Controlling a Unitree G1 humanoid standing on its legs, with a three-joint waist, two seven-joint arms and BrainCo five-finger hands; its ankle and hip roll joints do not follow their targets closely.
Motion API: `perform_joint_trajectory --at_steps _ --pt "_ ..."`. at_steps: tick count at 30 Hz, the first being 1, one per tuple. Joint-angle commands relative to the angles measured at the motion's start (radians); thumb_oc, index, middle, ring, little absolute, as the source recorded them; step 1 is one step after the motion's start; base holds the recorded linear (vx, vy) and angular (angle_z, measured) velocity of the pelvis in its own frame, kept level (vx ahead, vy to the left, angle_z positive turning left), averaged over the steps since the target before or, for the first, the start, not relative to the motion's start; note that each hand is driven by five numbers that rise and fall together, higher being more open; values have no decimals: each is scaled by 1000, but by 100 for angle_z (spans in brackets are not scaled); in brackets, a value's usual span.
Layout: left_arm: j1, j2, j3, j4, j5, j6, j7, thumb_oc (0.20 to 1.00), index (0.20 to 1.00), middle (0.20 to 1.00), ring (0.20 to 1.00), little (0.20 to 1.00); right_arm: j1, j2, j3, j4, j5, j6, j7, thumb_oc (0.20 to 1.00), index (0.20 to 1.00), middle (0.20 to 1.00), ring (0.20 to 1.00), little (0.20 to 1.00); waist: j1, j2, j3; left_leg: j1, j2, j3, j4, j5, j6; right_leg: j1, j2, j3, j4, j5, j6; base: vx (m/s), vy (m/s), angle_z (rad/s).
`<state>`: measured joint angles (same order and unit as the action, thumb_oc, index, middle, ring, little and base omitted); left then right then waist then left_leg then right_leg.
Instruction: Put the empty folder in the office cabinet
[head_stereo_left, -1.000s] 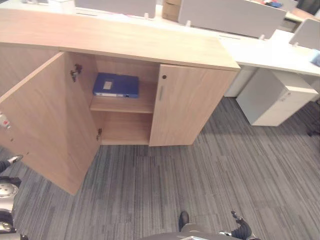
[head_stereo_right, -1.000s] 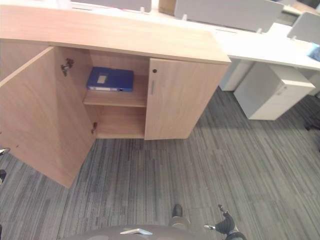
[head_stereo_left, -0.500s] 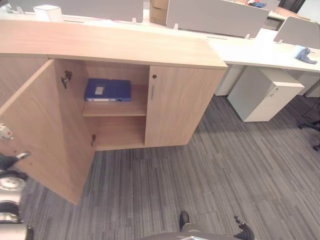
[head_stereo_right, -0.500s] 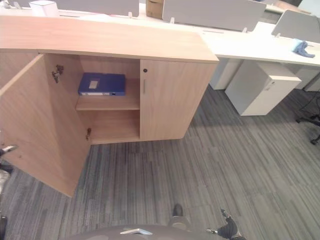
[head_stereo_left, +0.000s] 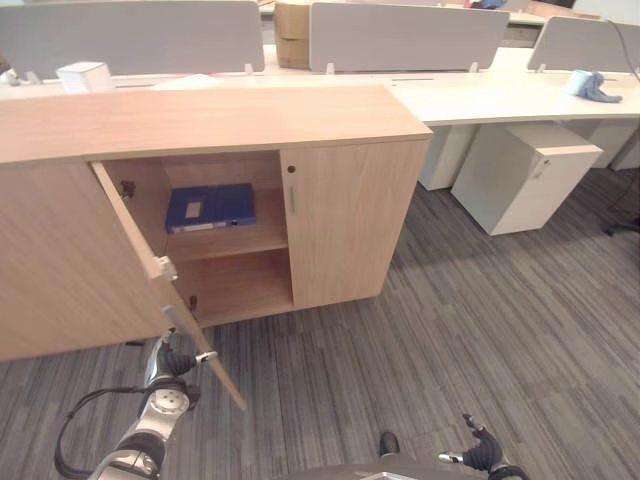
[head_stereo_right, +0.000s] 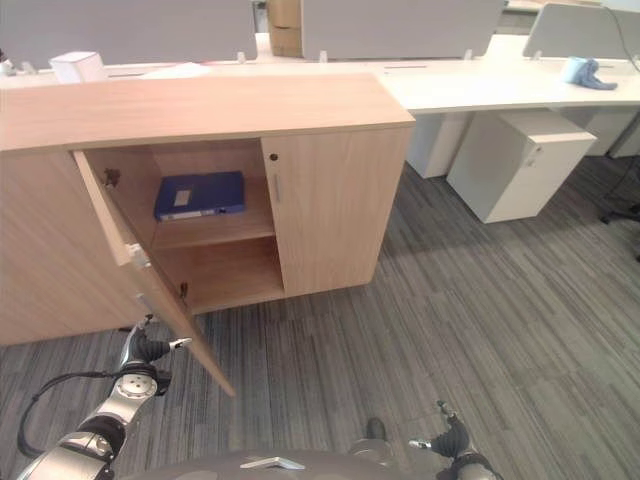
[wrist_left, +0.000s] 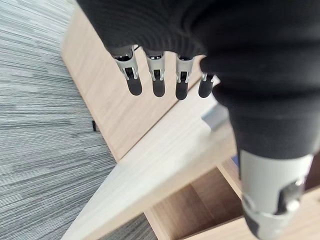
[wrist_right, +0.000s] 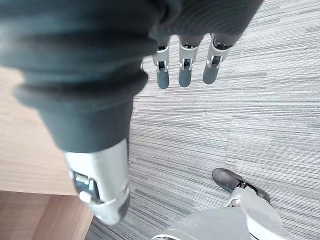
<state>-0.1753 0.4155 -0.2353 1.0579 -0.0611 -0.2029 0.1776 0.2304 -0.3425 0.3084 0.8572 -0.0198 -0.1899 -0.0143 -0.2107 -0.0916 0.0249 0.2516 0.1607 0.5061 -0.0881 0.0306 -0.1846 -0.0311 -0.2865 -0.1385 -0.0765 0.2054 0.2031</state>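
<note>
One cabinet door (head_stereo_left: 165, 285) is swinging further shut than a second ago, left hand (head_stereo_left: 172, 360) pushing its woodgrain edge, fingers (wrist_left: 157, 82) relaxed. Flat blue folder (head_stereo_left: 210, 207) is lying on the upper shelf (head_stereo_left: 265, 235); right hand (wrist_right: 185, 60) is hanging loose-fingered.

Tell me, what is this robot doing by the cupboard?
It is shutting a cabinet door. The blue folder already lies flat on the upper shelf of the wooden cabinet. The left hand, fingers straight, is at the lower edge of the open left door, seemingly to swing it shut. The right hand hangs idle over the carpet, holding nothing.
</note>
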Motion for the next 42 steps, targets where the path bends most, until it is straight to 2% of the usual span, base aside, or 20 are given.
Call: perform_joint_trajectory --at_steps 1,3,5,9,14,16,18,21,22,24,25,26,27,28,29,31,32,35,38,42 --pt "-167 81 34 46 -4 -34 17 1000 1000 1000 1000 1000 -12 -49 5 -39 -13 -16 -32 1000 1000 1000 1000 1000 -27 14 11 32 -19 -66 1 -132 64 -96 -35 30 18 66 53 28 -31 -11" --pt "-185 89 33 54 -10 -33 17 1000 1000 1000 1000 1000 -10 -55 7 -40 -15 -16 -31 1000 1000 1000 1000 1000 -33 21 9 31 -17 -61 1 -130 62 -99 -31 34 18 64 52 36 -29 -11" --pt "-251 129 44 100 -36 -26 19 1000 1000 1000 1000 1000 -2 -75 4 -44 -19 -16 -29 1000 1000 1000 1000 1000 -55 44 0 26 -8 -48 1 -122 53 -109 -15 50 14 54 50 64 -56 -18" --pt "-351 183 53 142 -87 -13 32 1000 1000 1000 1000 1000 -5 -101 -3 -39 -14 -14 -31 1000 1000 1000 1000 1000 -70 73 -2 5 10 -48 1 -100 37 -121 3 60 14 34 43 28 -74 -22" --pt "-374 203 33 137 -101 -1 22 1000 1000 1000 1000 1000 -15 -121 8 -4 -14 -10 -29 1000 1000 1000 1000 1000 -78 112 1 -15 70 -60 1 -57 6 -131 45 98 77 -43 8 19 -145 5" --pt "-348 184 31 118 -102 0 13 1000 1000 1000 1000 1000 -29 -120 25 26 -25 -8 -28 1000 1000 1000 1000 1000 -62 127 5 -23 101 -65 1 -24 -8 -121 70 81 90 -79 -11 34 -244 -2" --pt "-286 140 20 81 -97 -3 -2 1000 1000 1000 1000 1000 -55 -114 37 66 -29 -6 -26 1000 1000 1000 1000 1000 -35 144 10 -46 146 -85 6 61 -33 -90 103 46 75 -102 -29 20 -250 -4" --pt "-166 81 22 34 -101 -8 -37 1000 1000 1000 1000 1000 -77 -108 37 93 -15 -1 -17 1000 1000 1000 1000 1000 8 142 15 -83 169 -108 71 133 -43 -40 129 3 29 -110 -56 17 -217 8" --pt "-128 63 25 25 -102 -9 -49 1000 1000 1000 1000 1000 -90 -109 38 103 -14 1 -16 1000 1000 1000 1000 1000 28 137 25 -97 158 -141 107 130 -35 -24 133 1 19 -117 -62 22 -177 6" --pt "-59 31 24 9 -103 -11 -67 1000 1000 1000 1000 1000 -124 -111 45 122 -18 6 -17 1000 1000 1000 1000 1000 61 120 37 -156 101 -250 149 104 -8 -11 133 2 8 -130 -74 2 -122 -4" --pt "-59 31 24 9 -103 -11 -67 1000 1000 1000 1000 1000 -124 -111 45 122 -18 6 -17 1000 1000 1000 1000 1000 61 120 37 -156 101 -250 149 104 -8 -11 133 2 8 -130 -74 -2 -106 7" --pt "-18 15 24 -9 -105 -10 -81 1000 1000 1000 1000 1000 -133 -110 49 129 -26 9 -16 1000 1000 1000 1000 1000 77 109 43 -182 66 -299 157 74 12 -1 132 3 4 -136 -82 4 -56 13" --pt "-18 15 24 -9 -105 -10 -81 1000 1000 1000 1000 1000 -133 -110 49 129 -26 9 -16 1000 1000 1000 1000 1000 77 109 43 -182 66 -299 157 74 12 -1 132 3 4 -136 -82 25 -194 41" --pt "73 -28 18 -26 -90 -2 -112 1000 1000 1000 1000 1000 -160 -111 57 136 -39 13 -12 1000 1000 1000 1000 1000 106 90 54 -225 -19 -350 158 -21 58 16 141 -1 1 -152 -99 21 -138 27" --pt "73 -28 18 -26 -90 -2 -112 1000 1000 1000 1000 1000 -160 -111 57 136 -39 13 -12 1000 1000 1000 1000 1000 106 90 54 -225 -19 -350 158 -21 58 16 141 -1 1 -152 -99 31 -170 38" --pt "131 -67 14 21 -66 6 -127 1000 1000 1000 1000 1000 -183 -105 61 138 -41 17 -16 1000 1000 1000 1000 1000 133 76 74 -277 -99 -412 186 -49 83 29 159 8 9 -163 -114 -3 -105 13" --pt "146 -84 12 48 -54 10 -133 1000 1000 1000 1000 1000 -194 -97 68 154 -42 15 -17 1000 1000 1000 1000 1000 142 74 78 -279 -117 -417 185 -53 93 33 168 8 12 -165 -117 3 -95 13" --pt "187 -122 7 119 -23 15 -143 1000 1000 1000 1000 1000 -216 -71 87 190 -47 15 -17 1000 1000 1000 1000 1000 167 76 70 -251 -158 -446 127 -49 123 37 197 12 25 -171 -123 41 -20 -23" --pt "191 -129 4 126 -17 17 -146 1000 1000 1000 1000 1000 -220 -64 89 188 -43 16 -17 1000 1000 1000 1000 1000 168 74 69 -248 -164 -451 115 -45 127 38 200 12 28 -173 -123 13 4 -6" --pt "204 -141 -2 164 24 23 -139 1000 1000 1000 1000 1000 -227 -27 102 225 -40 25 -19 1000 1000 1000 1000 1000 185 72 45 -198 -164 -436 28 -27 140 51 219 15 22 -174 -120 65 42 -8"
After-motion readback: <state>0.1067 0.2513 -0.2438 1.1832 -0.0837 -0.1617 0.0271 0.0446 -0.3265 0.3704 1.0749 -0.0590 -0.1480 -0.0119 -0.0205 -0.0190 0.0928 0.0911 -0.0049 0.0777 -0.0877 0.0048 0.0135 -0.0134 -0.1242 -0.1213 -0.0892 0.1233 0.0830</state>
